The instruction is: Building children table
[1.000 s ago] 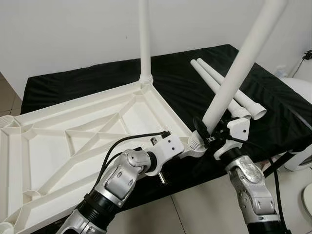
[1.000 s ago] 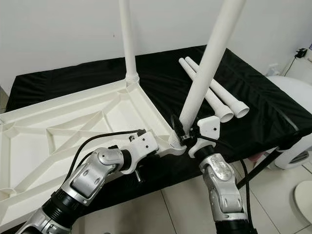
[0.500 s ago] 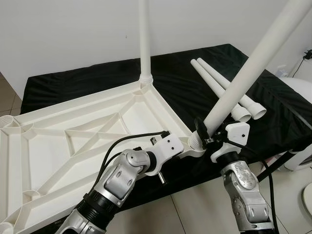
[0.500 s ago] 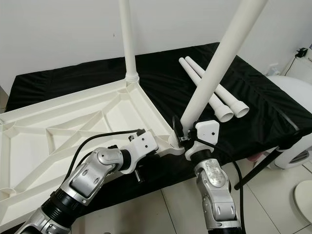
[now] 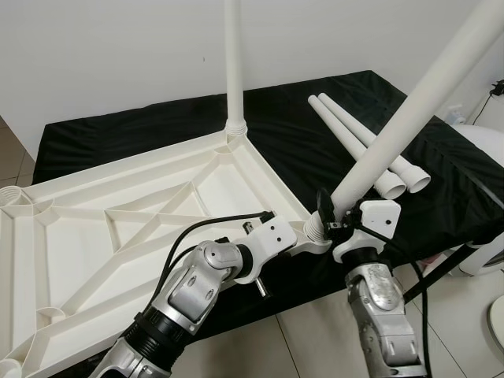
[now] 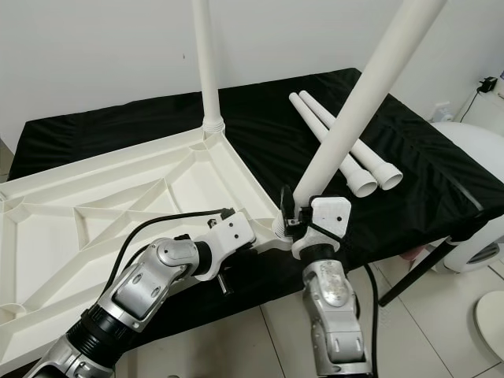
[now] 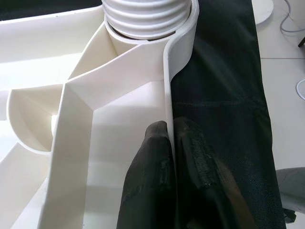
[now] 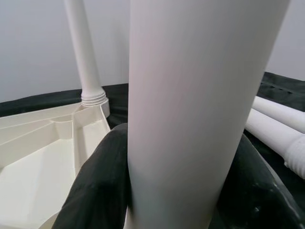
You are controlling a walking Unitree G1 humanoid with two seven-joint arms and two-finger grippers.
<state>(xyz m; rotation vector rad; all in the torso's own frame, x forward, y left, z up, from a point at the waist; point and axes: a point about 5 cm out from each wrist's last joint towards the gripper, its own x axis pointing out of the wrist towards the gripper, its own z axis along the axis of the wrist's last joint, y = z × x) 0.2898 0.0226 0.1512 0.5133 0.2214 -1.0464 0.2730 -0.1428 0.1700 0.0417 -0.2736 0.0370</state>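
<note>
One leg (image 5: 409, 110) slanted from the corner socket (image 5: 316, 228) at centre frame toward the upper right, off vertical, clamped low by the right gripper (image 5: 337, 218); the left gripper (image 7: 174, 157) pinched the tabletop (image 5: 118, 236) rim beside it.

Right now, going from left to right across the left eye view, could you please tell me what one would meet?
White tabletop lying upside down → upright fitted leg → left hand clamped on the tabletop's rim → right hand gripping the tilted leg at the corner socket → two loose legs on the black cloth.
</note>
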